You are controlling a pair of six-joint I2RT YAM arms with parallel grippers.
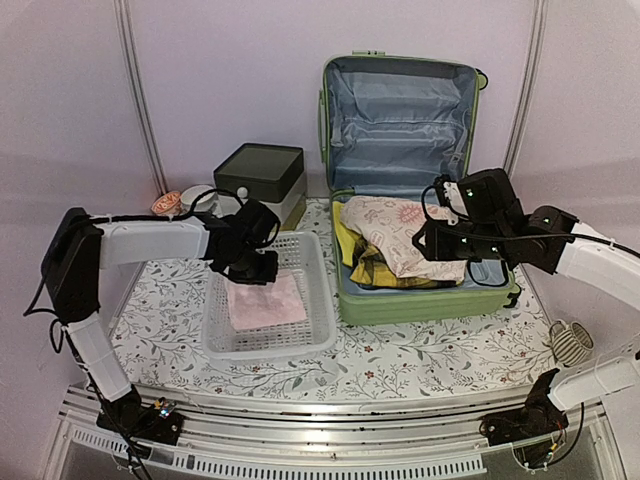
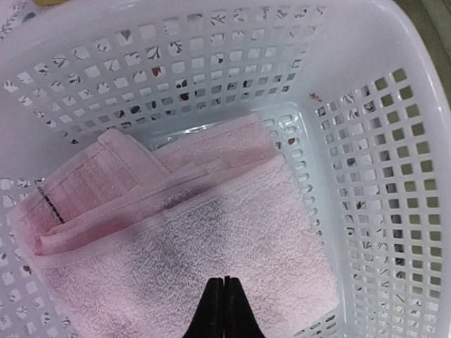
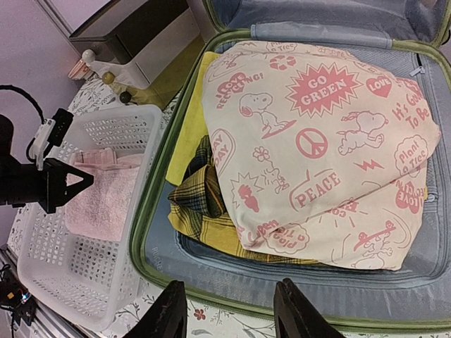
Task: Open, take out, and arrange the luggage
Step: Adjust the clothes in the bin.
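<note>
luggage open at back right, packed; left gripper pinched shut, empty, over pink towel in basket; right gripper half open, empty, above printed cloth; left should open, drop onto a fold, pinch top layer only

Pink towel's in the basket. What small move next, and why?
Probably open the left gripper and lower it onto the pink towel: the right gripper hangs open at the near rim of the open luggage, and the left gripper is shut above the pink towel.
</note>
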